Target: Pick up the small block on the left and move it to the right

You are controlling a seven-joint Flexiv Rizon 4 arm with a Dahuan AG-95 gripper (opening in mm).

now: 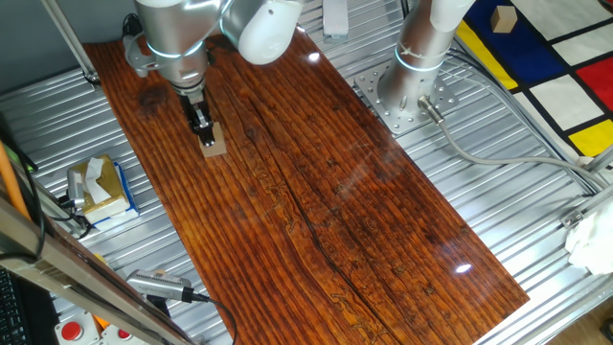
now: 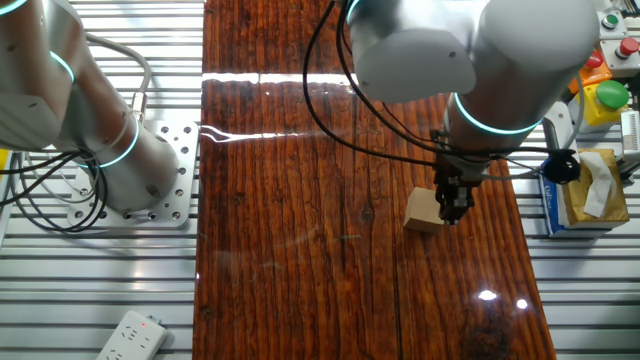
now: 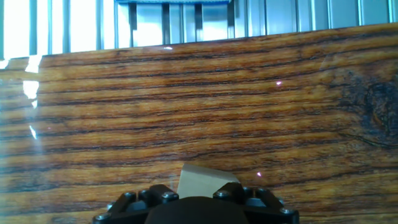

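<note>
Hand view, looking along the fingers, shows the small block (image 3: pixel 202 179) as a pale tan wedge low in the centre of the frame, just above the dark gripper (image 3: pixel 196 205) housing, with striped brown wooden board (image 3: pixel 199 106) above it and metal slats beyond the board's edge at the top. In one fixed view the block (image 1: pixel 213 142) sits in the upper left of the frame, on the board near its left edge, with the gripper (image 1: pixel 202 126) pointing straight down onto it. In the other fixed view the block (image 2: pixel 424 210) lies right of centre, and the gripper (image 2: pixel 455 203) stands at its right-hand side, hovering a little above it, not touching it. The fingers look narrow and close together, but they are not clamped on the block.

The block looks like plain wood: light, stiff, not fragile, with flat faces that should give the finger pads good purchase. Two opposite side faces seem the sensible place to hold. The glossy board may let it slide if nudged.

For room, the long board stretches bare toward the lower right of the first fixed view, so the path looks open. A tissue box (image 1: pixel 99 187) sits off the board at left, and a second robot base (image 1: pixel 407 88) stands off the board's upper right edge.
</note>
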